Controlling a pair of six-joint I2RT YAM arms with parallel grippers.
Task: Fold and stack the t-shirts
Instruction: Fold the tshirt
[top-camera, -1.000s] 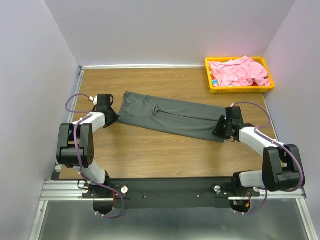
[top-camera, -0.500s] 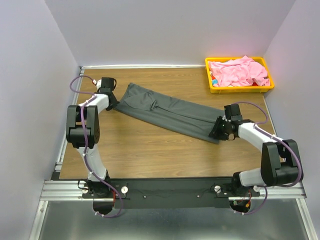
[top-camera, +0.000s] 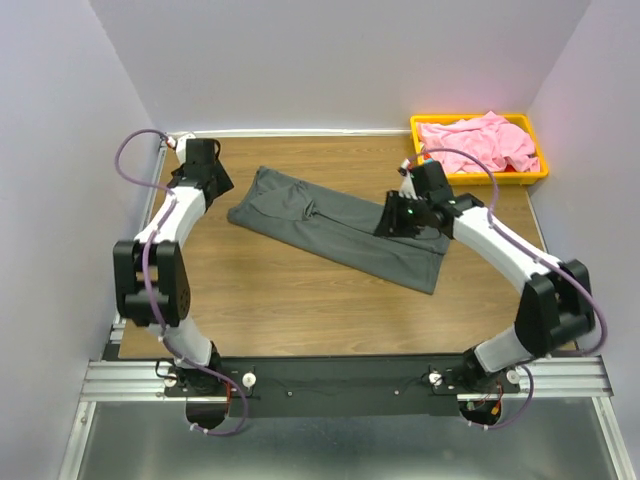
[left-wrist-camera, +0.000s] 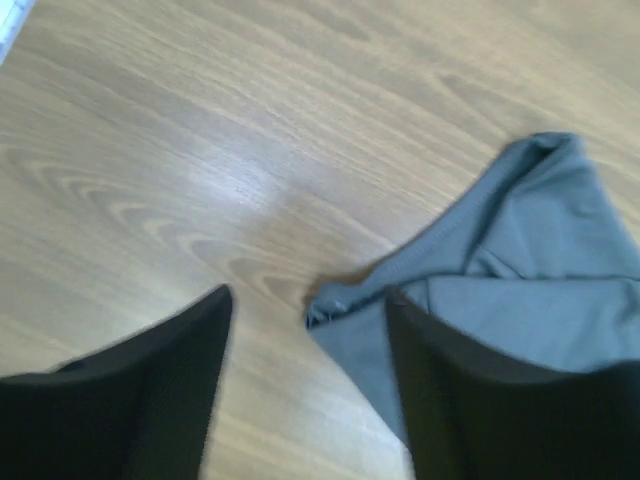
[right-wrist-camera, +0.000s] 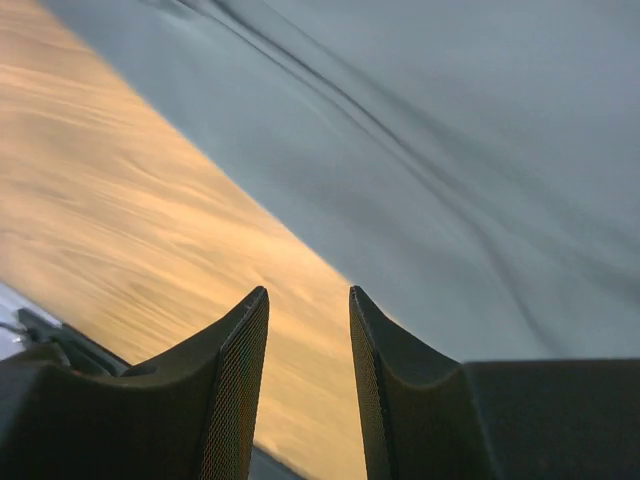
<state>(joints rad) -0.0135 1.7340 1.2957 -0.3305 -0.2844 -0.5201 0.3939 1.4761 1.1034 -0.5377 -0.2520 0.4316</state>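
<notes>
Two shirts on my screen: the grey t-shirt (top-camera: 330, 222) lies folded long across the wooden table (top-camera: 280, 290), left gripper (left-wrist-camera: 310, 298) spread wide over its corner, right gripper (right-wrist-camera: 308, 295) narrowly parted above its edge, pink t-shirt (top-camera: 475, 142) heaped in the yellow tray (top-camera: 480, 180).

Wood-grain table (top-camera: 300, 300) runs wall to wall, with pale lilac walls (top-camera: 330, 60) closing it in on three sides. Up in the far right corner sits a yellow tray (top-camera: 480, 179), flat on the tabletop. Along the near edge runs an aluminium rail (top-camera: 120, 378), with a grey metal sheet (top-camera: 340, 440) just beyond.
</notes>
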